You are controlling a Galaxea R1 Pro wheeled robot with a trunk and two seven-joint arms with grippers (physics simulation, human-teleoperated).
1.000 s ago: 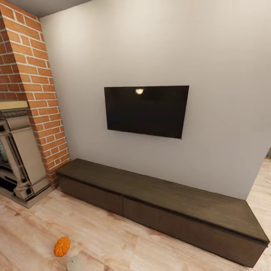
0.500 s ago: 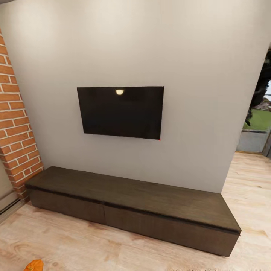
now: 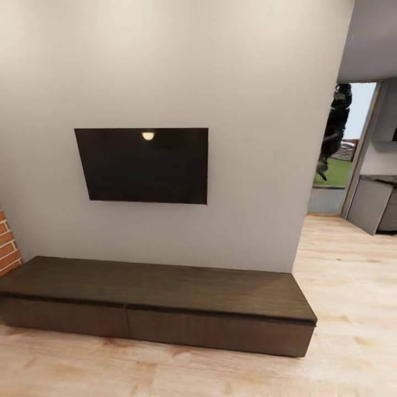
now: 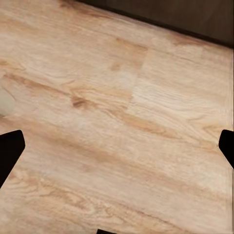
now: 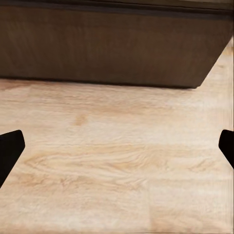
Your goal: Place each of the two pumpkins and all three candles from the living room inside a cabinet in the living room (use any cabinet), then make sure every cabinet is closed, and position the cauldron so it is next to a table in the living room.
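At the far left edge of the head view, a sliver of red brick wall (image 3: 6, 242) shows at mid-height. Along the lower part of the frame runs the cabinet (image 3: 154, 286), a long low dark brown unit standing on the pale wooden floor (image 3: 342, 286) against the grey wall (image 3: 248, 110), its two flat fronts flush and shut. Above it, left of centre, a black television (image 3: 144, 165) hangs on the wall with a small lamp glint near its top edge. To the right the wall ends at a corner, and beyond it in the upper right is a bright doorway (image 3: 337, 149) with greenery outside and a grey counter (image 3: 372, 201) beside it. In the left wrist view the left gripper (image 4: 117, 146) has its jaws spread wide, the two dark fingertips (image 4: 9, 151) at opposite edges of the frame with bare floorboards between them; a pale rounded shape at the left edge may be a candle, though too little of it shows to tell. In the right wrist view the right gripper (image 5: 117, 148) likewise has its jaws wide apart over the floor, holding nothing, with the cabinet's dark front and its end corner filling the upper part of the frame.
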